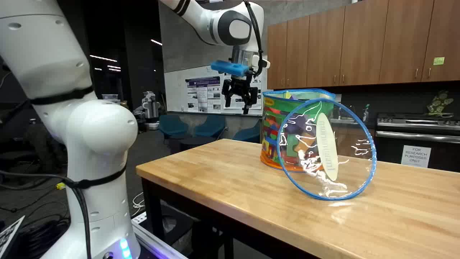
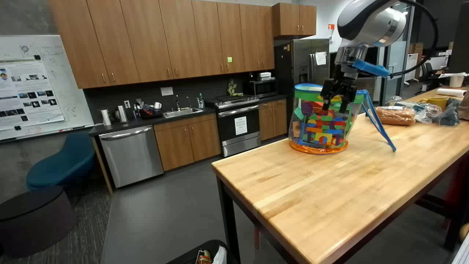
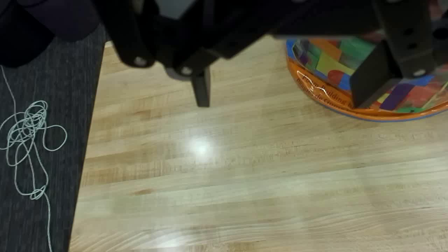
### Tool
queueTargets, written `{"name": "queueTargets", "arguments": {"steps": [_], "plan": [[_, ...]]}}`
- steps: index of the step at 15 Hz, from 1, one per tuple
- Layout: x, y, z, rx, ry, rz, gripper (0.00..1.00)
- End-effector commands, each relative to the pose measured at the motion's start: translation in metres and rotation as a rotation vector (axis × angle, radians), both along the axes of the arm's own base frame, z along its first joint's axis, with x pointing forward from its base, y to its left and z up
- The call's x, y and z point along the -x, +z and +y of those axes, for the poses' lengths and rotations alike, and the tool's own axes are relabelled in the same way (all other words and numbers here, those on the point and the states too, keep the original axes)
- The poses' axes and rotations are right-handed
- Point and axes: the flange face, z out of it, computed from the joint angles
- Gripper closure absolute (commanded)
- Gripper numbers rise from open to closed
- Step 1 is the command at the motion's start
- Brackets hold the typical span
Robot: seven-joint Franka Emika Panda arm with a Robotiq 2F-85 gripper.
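My gripper [image 1: 237, 105] hangs above the wooden table, beside a clear cylindrical bag [image 1: 271, 138] packed with colourful foam blocks. Its fingers [image 3: 202, 89] stand wide apart with nothing between them. In the wrist view the bag [image 3: 316, 91], with its orange base, lies behind the right-hand finger; no contact shows. Seen in an exterior view, the gripper [image 2: 335, 107] overlaps the upper part of the bag [image 2: 318, 137]. The bag stands upright, its top open. Its clear round lid [image 1: 327, 147], edged in blue, hangs down at the side and leans on the table.
The wooden table [image 2: 351, 176] has a near corner and edge. Farther along it lie a bagged loaf [image 2: 395, 115], clear plastic bags [image 2: 427, 110], a yellow mug [image 2: 438, 102] and a paper roll [image 2: 450, 92]. A white cord [image 3: 28, 129] lies on the floor past the table edge.
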Motion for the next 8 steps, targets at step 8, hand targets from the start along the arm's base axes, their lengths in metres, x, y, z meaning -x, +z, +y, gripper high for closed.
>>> {"name": "queueTargets", "arguments": {"steps": [8], "plan": [[-0.0027,0.0045,0.0021,0.007,0.004,-0.012,0.0]]}}
